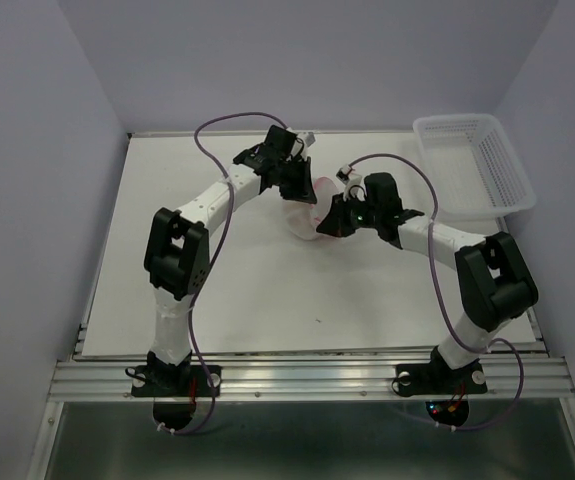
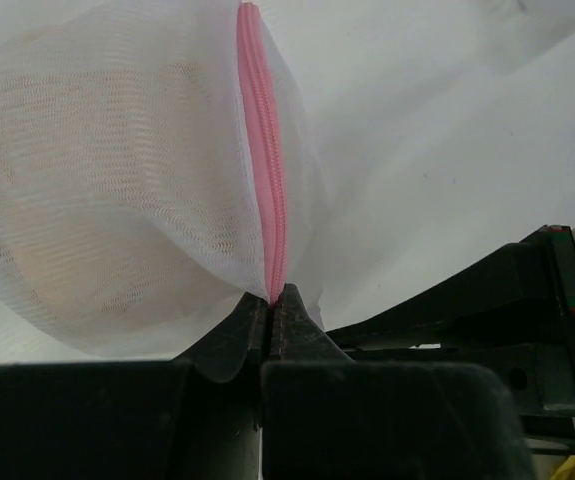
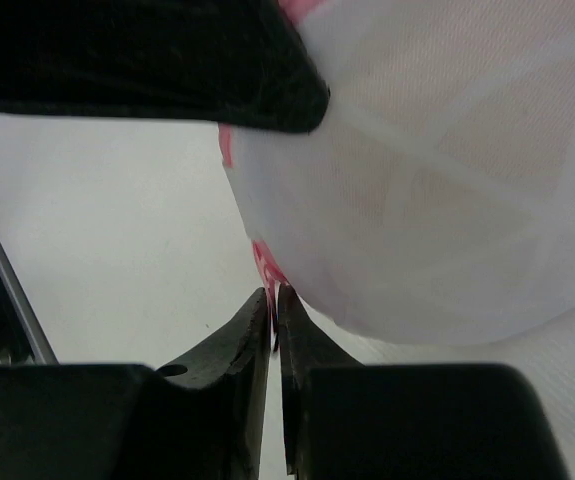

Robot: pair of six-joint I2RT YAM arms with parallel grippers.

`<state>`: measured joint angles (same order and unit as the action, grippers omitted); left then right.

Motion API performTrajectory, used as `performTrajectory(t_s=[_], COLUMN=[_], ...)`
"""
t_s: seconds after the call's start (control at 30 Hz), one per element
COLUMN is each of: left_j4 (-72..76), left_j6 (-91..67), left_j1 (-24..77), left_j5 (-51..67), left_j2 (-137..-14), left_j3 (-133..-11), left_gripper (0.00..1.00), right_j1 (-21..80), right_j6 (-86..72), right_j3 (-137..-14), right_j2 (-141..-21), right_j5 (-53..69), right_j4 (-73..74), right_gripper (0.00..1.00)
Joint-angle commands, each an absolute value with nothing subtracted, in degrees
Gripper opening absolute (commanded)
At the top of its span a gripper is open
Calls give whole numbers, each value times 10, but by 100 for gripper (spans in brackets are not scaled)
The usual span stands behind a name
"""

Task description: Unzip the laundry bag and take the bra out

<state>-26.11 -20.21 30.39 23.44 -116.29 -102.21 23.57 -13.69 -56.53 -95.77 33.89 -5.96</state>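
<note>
Jaws of the left gripper (image 2: pixel 275 303) are pressed together on the pink zipper (image 2: pixel 262 160) of the laundry bag (image 2: pixel 117 130), biting the rim where the tape reaches the fingertips. Along the stretch seen from the left wrist, the zipper runs as one closed line. The bra (image 2: pixel 87 220) shows through the white mesh as a pale beige, rounded shape inside the pouch, to the left of the zipper.

Opposite, the right gripper (image 3: pixel 274 298) is also squeezed to a slit, with a scrap of pink zipper tape leading down into its tips; the white mesh bulges just above and to the right of them. The black bulk across the top of the right wrist view touches the bag, apparently the other arm's fingers.

From above, both arms bend inward and meet at the bag, towards the back of the white table (image 1: pixel 217 290), near its middle. Whether the pouch rests on the surface or hangs between the two grips cannot be told.

A white lattice basket (image 1: pixel 477 160) stands at the table's far right corner, well apart from the bag. Purple cables (image 1: pixel 222 128) loop over both arms.
</note>
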Motion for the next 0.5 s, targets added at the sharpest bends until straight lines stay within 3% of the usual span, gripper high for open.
performTrajectory(t_s=[0.0, 0.07, 0.3, 0.47], left_j4=[-234, -234, -236, -236], left_j6=[-169, -162, -161, -178], left_j1=[300, 302, 306, 308], left_j5=[196, 192, 190, 181], left_j2=[-1144, -1145, -1147, -1150], left_j3=[-1058, -1061, -1061, -1063], left_gripper=[0, 0, 0, 0], right_j1=[231, 231, 231, 231], right_j6=[-127, -128, -120, -124], right_j3=[-585, -585, -588, -590], right_j2=[-974, -978, -981, -975], right_j5=[367, 362, 359, 384], right_j4=[-4, -3, 13, 6], right_gripper=[16, 18, 2, 5])
